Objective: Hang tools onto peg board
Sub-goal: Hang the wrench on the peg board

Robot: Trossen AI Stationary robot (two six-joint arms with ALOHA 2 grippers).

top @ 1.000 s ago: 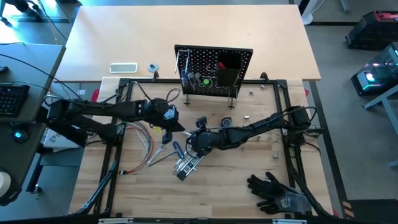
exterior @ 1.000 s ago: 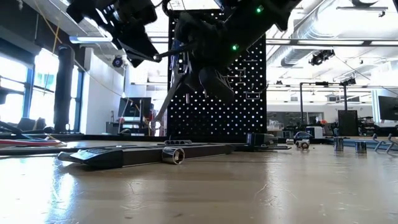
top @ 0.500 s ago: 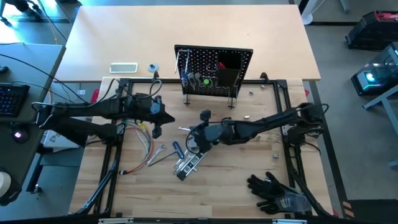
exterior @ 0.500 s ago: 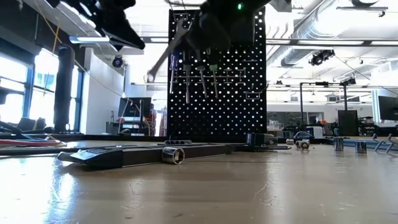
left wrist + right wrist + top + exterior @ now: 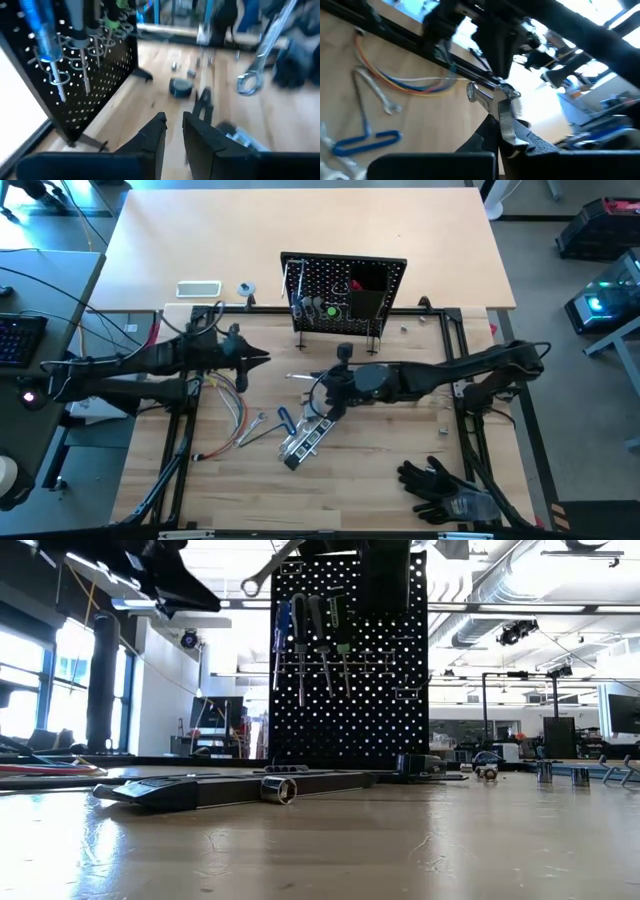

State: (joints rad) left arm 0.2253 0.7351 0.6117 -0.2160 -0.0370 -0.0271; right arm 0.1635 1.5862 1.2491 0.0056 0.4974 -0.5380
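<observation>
At mid-table: right gripper (image 5: 318,379) clamped on a silver wrench (image 5: 501,111), lifted so I can carry it toward the peg board (image 5: 343,296), where drivers already hang. Left gripper (image 5: 173,125), fingers narrowly parted, empty, waits aside.

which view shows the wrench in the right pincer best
Right wrist view: the wrench fills the centre, clamped in the right pincer. Left wrist view shows its ring end hanging; low view only the tip at the top edge; high view a thin sliver.
</observation>
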